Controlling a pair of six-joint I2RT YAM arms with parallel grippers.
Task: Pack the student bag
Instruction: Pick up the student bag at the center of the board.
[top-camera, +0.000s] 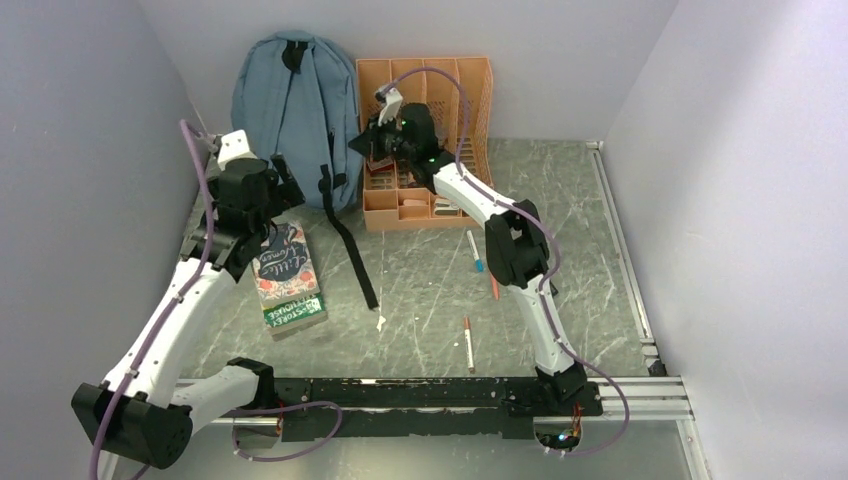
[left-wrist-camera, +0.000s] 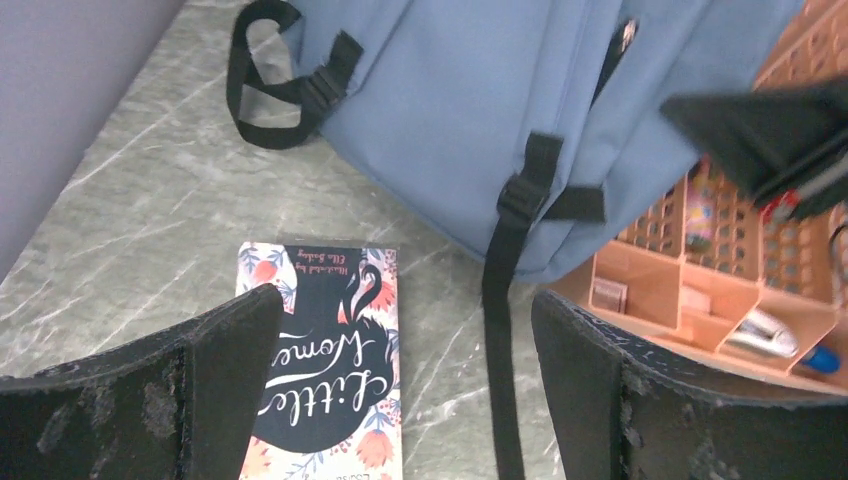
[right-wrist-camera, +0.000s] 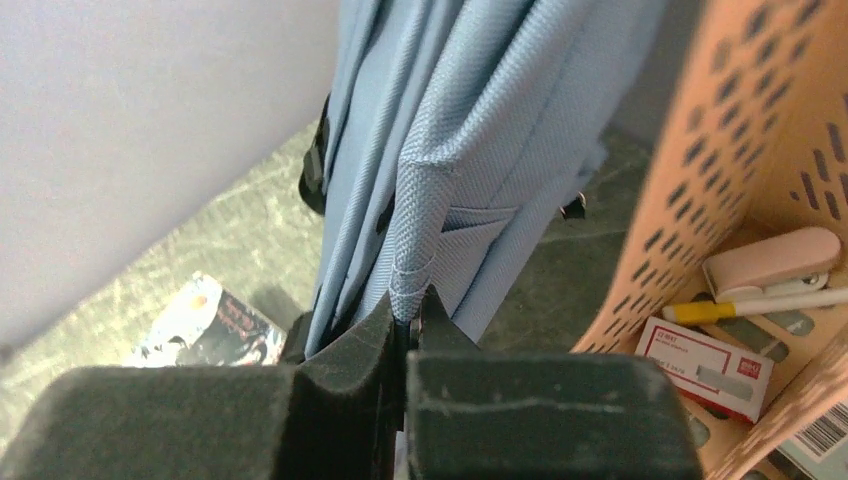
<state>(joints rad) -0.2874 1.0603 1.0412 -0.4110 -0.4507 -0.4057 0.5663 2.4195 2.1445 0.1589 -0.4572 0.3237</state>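
The dusty-blue student bag (top-camera: 290, 110) leans upright against the back wall, its black straps trailing onto the table. My right gripper (top-camera: 368, 148) is at the bag's right side. In the right wrist view the gripper (right-wrist-camera: 405, 312) is shut on a fold of the bag's blue fabric (right-wrist-camera: 430, 200). My left gripper (top-camera: 283, 185) is open and empty, high in front of the bag. In the left wrist view the gripper (left-wrist-camera: 405, 300) hangs over a floral "Little Women" book (left-wrist-camera: 320, 350) and a black strap (left-wrist-camera: 500, 330), with the bag (left-wrist-camera: 450, 100) just beyond.
The book (top-camera: 287, 278) lies flat at the left. An orange slotted organizer (top-camera: 470, 90) stands right of the bag, holding a pink stapler (right-wrist-camera: 770, 262) and a staple box (right-wrist-camera: 705, 365). A blue-capped pen (top-camera: 474, 250) and a red pen (top-camera: 468, 343) lie on the table.
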